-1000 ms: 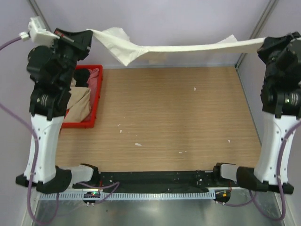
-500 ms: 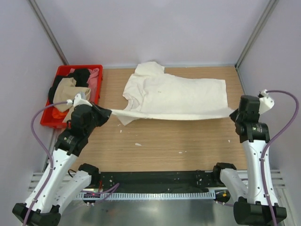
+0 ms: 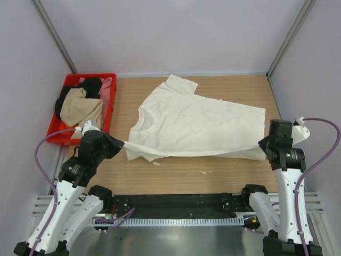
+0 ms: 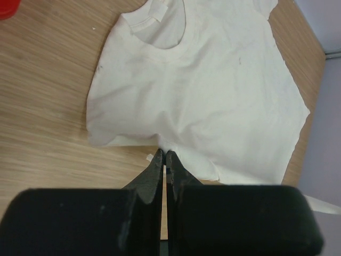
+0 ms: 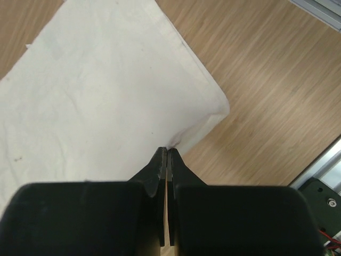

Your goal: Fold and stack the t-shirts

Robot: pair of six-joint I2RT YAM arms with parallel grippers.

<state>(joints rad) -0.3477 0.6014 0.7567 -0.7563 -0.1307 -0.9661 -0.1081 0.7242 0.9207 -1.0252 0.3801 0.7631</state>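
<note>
A large cream t-shirt lies spread across the wooden table, collar toward the left. My left gripper is shut on its near left sleeve edge; in the left wrist view the left gripper pinches the cream t-shirt just below the collar side. My right gripper is shut on the near right hem corner, and the right wrist view shows the right gripper closed on the cream t-shirt close to its corner. More t-shirts, tan, black and pink, sit bunched in the crate.
A red plastic crate stands at the far left of the table. Small white flecks dot the wood near the front. Grey walls close in the left, back and right sides.
Both arms came down from high up and drew back toward the near edge, laying the cream t-shirt out flat on the table. Both grips stayed shut.
</note>
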